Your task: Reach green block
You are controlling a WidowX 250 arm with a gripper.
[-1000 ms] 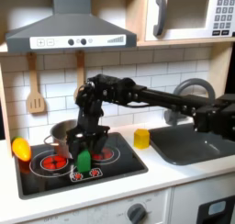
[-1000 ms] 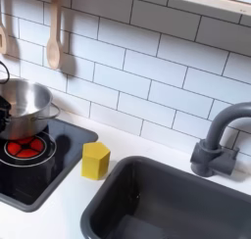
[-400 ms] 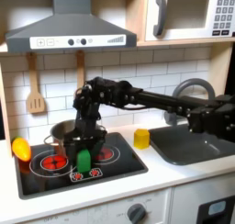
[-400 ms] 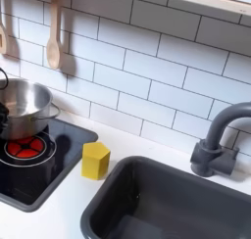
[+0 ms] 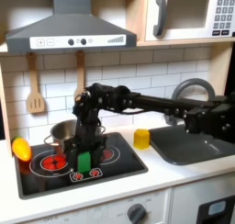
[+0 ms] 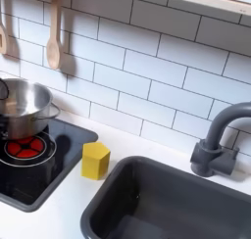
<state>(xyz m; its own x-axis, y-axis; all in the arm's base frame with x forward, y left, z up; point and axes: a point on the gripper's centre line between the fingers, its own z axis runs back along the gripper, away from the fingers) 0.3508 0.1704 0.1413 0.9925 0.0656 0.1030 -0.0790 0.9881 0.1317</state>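
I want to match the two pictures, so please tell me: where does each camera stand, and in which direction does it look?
First exterior view: in front of the toy kitchen, facing the tiled wall; it shows the arm and its gripper above the green block on the stove.
Second exterior view: close over the counter, looking obliquely at the tiled wall, stove corner and sink.
Shared: both exterior views show the yellow block, the steel pot and the faucet.

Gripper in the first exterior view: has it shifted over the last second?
Yes. Judged against the stove, the gripper has dropped slightly, still open at the green block. The block itself hasn't moved.
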